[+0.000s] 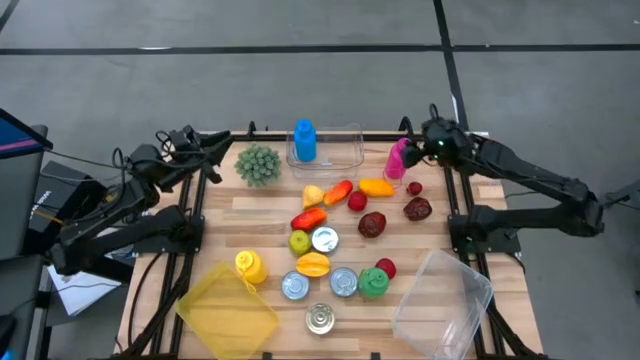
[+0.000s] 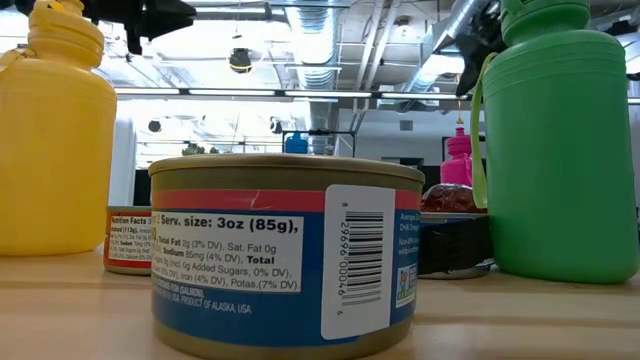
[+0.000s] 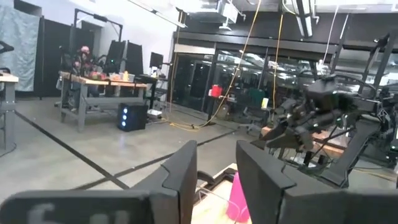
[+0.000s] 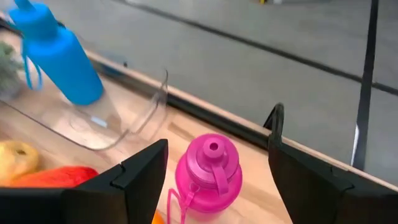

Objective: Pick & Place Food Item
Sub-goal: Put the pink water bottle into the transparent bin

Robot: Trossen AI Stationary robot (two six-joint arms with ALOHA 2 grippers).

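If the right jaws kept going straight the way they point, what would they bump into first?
Probably the pink bottle. It stands upright right between the open jaws of the right gripper, just ahead of them. How near is hard to judge.

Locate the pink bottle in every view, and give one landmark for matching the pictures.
High view: pink bottle at the table's far right, under the right gripper.
Low view: right of centre, behind the green bottle.
Left wrist view: bottom centre, between the left gripper's fingers.
Right wrist view: bottom centre, between open fingers.
Landmark: blue bottle, in three views.
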